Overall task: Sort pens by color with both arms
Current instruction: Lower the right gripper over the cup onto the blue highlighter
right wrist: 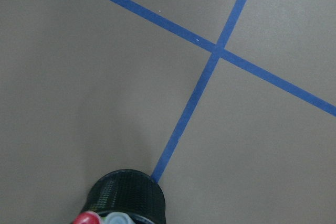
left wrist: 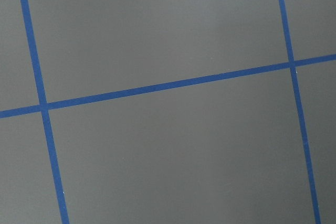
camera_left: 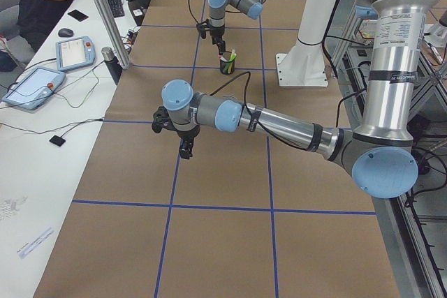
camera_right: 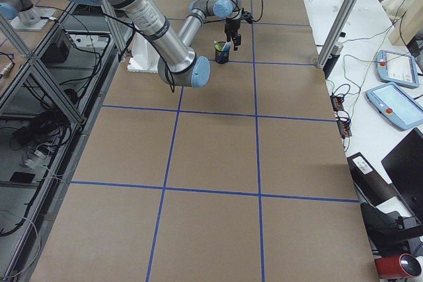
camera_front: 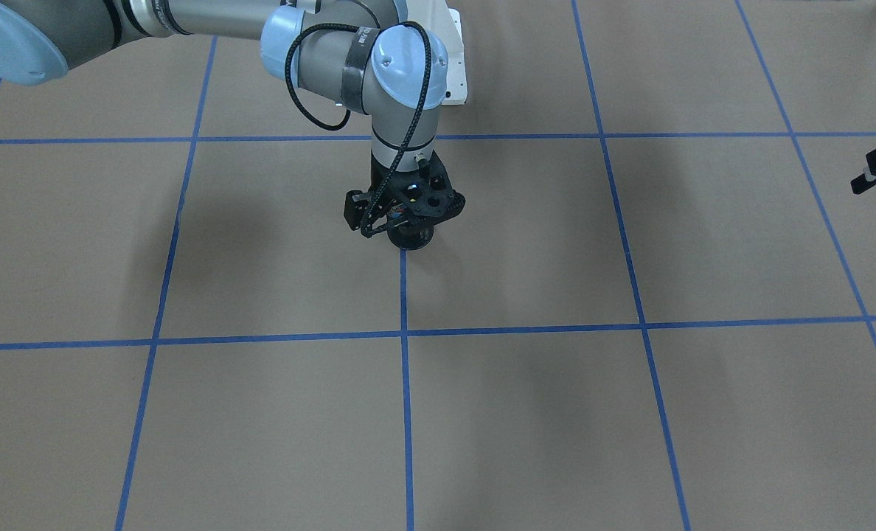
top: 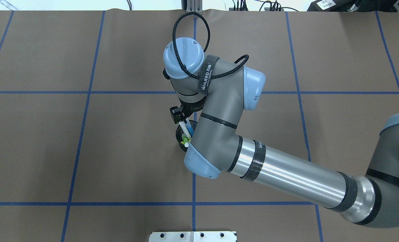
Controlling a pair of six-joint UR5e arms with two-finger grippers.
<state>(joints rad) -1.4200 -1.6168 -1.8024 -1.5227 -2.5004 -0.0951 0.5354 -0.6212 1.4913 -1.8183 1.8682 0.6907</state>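
1. Pens: bunched upright in the cup, near mid-bench, on a line of blue tape. Green and white barrels show from overhead. A red cap peeks in at the bottom edge of the right wrist view. No pen lies on the bench, so I judge that sorting has not begun.
2. Right claw: directly over the cup, pointing down. It is open and not yet on a pen.
3. Step in hand, as I read it: draw the first pen out of the cup.
   - Pick one barrel and grip it high, near the cap.
   - Lift straight up until the tip clears the rim.
   - The pens lean together, so a neighbour may ride up with it.
   - A sideways pull could drag or tip the light mesh cup.
4. Left claw: well apart, off to the robot's left, above bare bench. No pen shows in it. I cannot tell whether the fingers are spread or closed.
5. Bench: brown cover, tape grid. One colour per square looks like the sensible layout, split between the two arms.
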